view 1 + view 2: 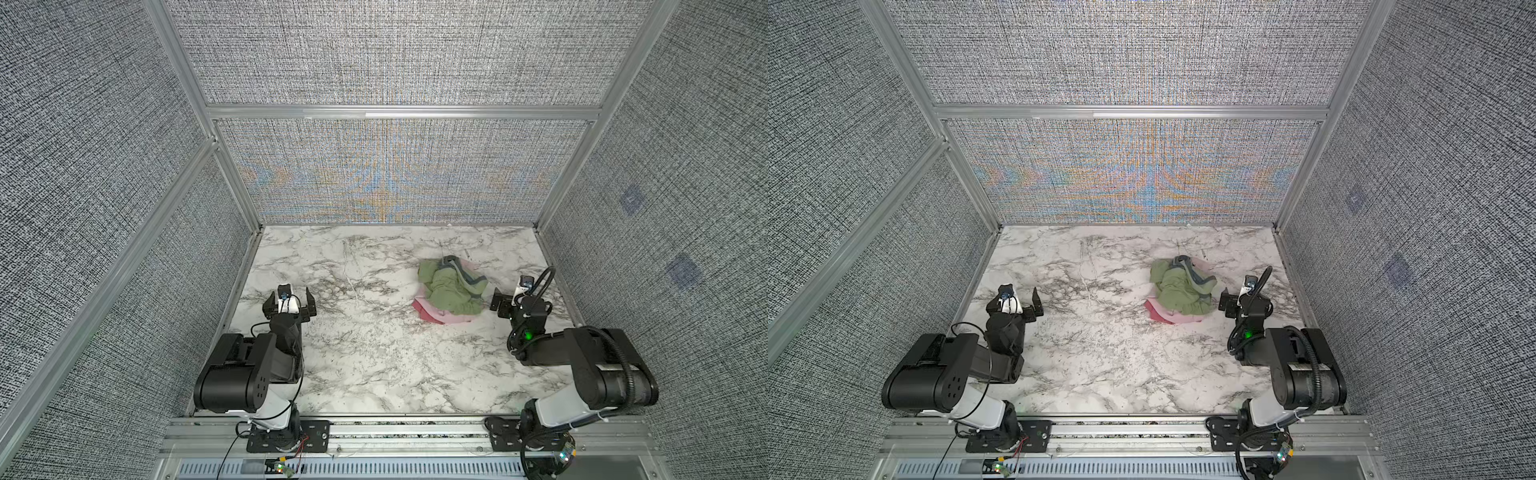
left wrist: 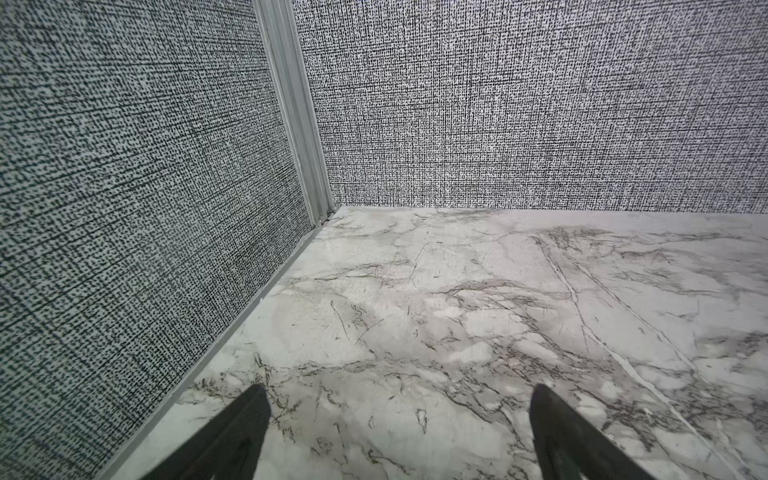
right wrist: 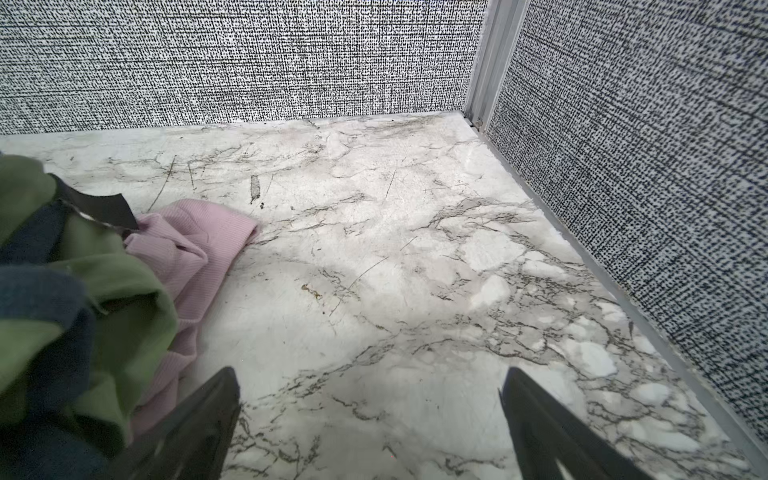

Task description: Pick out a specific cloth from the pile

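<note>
Both top views show the cloth, a rose-red edge peeking from under the pale pink cloth at the near left corner of the pile. The right wrist view catches only olive, dark blue and pink folds. Left fingers stand wide apart over bare worktop, well apart from the pile, holding nothing. Right fingers are spread wide too, empty, one just beside the pink fold.
</note>
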Motion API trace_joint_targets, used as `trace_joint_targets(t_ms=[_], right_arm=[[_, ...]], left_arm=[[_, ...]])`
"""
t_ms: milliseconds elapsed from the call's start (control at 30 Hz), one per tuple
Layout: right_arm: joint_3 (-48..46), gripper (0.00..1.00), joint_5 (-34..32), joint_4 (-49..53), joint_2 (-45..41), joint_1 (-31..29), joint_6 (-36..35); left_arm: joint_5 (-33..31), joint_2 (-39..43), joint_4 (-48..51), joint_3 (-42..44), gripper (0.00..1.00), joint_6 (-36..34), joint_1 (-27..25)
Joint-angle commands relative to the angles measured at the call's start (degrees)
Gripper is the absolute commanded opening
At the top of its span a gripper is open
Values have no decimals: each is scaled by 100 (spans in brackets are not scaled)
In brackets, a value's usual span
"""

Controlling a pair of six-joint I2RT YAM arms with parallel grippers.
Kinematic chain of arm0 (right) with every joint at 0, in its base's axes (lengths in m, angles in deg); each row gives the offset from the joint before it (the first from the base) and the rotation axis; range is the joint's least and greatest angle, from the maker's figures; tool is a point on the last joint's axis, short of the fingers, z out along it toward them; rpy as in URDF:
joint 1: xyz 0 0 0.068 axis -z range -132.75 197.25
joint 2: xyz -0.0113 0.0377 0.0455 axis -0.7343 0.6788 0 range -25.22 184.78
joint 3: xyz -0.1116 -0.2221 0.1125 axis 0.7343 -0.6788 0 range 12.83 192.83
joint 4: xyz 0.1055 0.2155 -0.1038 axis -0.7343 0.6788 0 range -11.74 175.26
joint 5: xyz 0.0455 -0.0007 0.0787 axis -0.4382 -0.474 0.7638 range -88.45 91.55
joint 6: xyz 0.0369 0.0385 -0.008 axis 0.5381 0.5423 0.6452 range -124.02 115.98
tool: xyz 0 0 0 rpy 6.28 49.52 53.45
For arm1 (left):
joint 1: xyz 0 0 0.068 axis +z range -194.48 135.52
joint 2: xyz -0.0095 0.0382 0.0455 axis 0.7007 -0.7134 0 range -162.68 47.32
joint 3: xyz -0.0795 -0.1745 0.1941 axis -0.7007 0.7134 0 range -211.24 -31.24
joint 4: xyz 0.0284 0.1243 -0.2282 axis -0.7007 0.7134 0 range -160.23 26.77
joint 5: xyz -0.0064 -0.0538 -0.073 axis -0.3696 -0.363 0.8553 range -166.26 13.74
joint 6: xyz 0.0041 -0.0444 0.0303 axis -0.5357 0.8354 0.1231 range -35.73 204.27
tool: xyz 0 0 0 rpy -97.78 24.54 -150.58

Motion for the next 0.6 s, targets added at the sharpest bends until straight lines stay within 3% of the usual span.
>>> trace_joint_targets(t_ms=[0, 567], right_arm=[[17, 100, -68, -192, 3, -12, -17], [29, 100, -25, -166, 7, 4, -4]], left_arm=[[-51, -11, -229, 6, 99, 18, 11], [-43, -19, -179, -23, 99, 25, 6]])
